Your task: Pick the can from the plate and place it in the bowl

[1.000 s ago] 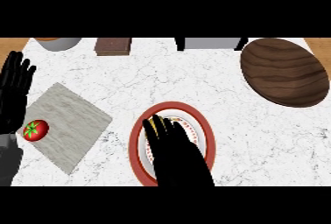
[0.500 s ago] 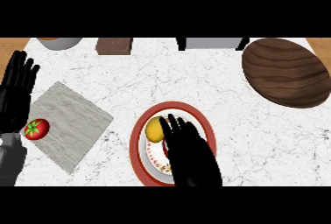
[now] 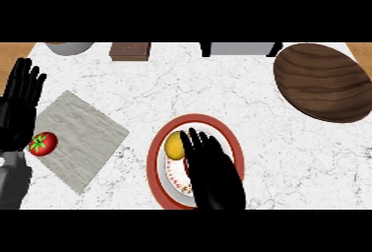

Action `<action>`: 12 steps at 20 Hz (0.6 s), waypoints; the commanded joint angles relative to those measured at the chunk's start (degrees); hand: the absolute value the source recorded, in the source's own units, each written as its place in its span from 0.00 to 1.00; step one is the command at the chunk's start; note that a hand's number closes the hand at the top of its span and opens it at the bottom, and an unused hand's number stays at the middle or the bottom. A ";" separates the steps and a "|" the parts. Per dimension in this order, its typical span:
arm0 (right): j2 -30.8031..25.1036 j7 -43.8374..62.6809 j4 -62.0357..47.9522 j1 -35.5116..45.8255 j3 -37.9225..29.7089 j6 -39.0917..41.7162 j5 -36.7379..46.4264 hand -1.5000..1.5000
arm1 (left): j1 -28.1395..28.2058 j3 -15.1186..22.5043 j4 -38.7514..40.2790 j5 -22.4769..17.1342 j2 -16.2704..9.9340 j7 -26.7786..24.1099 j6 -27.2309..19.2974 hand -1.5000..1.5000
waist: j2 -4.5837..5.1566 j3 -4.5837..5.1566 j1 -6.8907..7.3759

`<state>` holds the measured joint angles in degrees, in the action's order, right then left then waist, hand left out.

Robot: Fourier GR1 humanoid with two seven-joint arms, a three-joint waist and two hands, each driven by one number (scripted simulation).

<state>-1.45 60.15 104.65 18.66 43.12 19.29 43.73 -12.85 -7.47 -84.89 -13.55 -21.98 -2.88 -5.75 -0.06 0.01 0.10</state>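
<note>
Right at the lower edge you see the right hand coming in over the red-rimmed plate. Its fingers lie straight and close together, pointing away from you, released rather than clenched, and they curl round nothing. The can lies on the plate just beside those fingers, on their left; you see its yellow end near the plate's far side, and a white, red-printed part of the plate shows along the hand's left edge. Whether the fingers touch the can or only hover by it you cannot tell, since the hand hides most of the plate's middle and right half.

To your left, the left hand rests open at the view's left edge, fingers straight and spread, pointing up the frame, holding nothing. Beside it a grey stone-patterned board lies turned like a diamond on the white marble counter, and a red tomato with a green top sits at the board's left corner, close to the left hand.

Farther out on your right, the dark wooden bowl stands well apart from the plate, near the counter's right edge, with nothing visible in it.

Along the far edge you find a grey round vessel at the left, a brown block next to it, and a grey box with dark ends toward the middle, all partly cut off.
</note>
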 commanded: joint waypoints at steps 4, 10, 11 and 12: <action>0.38 -0.75 -3.97 -3.01 -1.35 0.30 3.16 0.00 | -0.46 -0.28 2.59 2.37 1.48 -2.00 0.81 0.50 | 0.05 -0.01 -0.20; 1.41 3.63 -3.01 -2.74 0.62 1.08 2.49 0.00 | 0.37 -1.95 -2.08 1.72 0.84 1.98 1.37 0.50 | -0.04 -0.01 -0.06; 1.41 -2.02 -7.67 -0.49 -3.74 1.85 2.06 0.00 | -0.01 -2.19 -0.38 2.11 1.26 0.68 2.13 0.50 | 0.03 -0.01 -0.03; 1.42 -1.12 -8.58 -1.61 -1.84 -0.58 2.93 0.00 | -2.35 -1.62 -2.41 2.68 1.41 3.88 -0.17 0.50 | 0.02 -0.02 -0.05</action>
<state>-0.62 56.51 97.48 17.41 41.38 18.52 46.04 -13.71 -9.39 -85.49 -12.21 -21.45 -1.25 -4.24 -0.03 0.01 0.09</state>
